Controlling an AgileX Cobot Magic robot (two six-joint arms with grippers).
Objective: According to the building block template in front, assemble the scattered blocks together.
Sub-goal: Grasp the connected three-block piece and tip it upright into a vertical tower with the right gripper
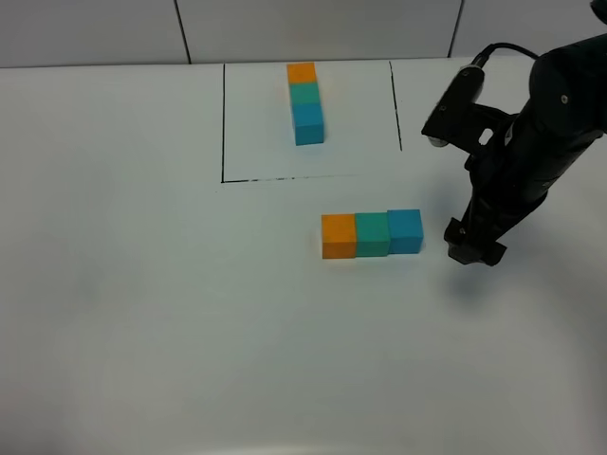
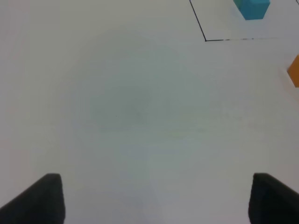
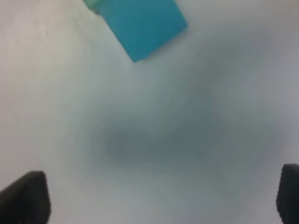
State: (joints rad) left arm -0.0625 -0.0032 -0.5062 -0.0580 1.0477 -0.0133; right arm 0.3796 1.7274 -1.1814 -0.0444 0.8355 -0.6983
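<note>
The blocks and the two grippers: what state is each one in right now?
Orange block: on the table, touching the green block.
Green block: middle of the row, touching both neighbours.
Blue block: row's end nearest the right gripper, sitting slightly out of line.
Template: joined row of three inside the black frame.
Right gripper: open, empty, beside the blue block, not touching.
Left gripper: open, empty, over bare table.
</note>
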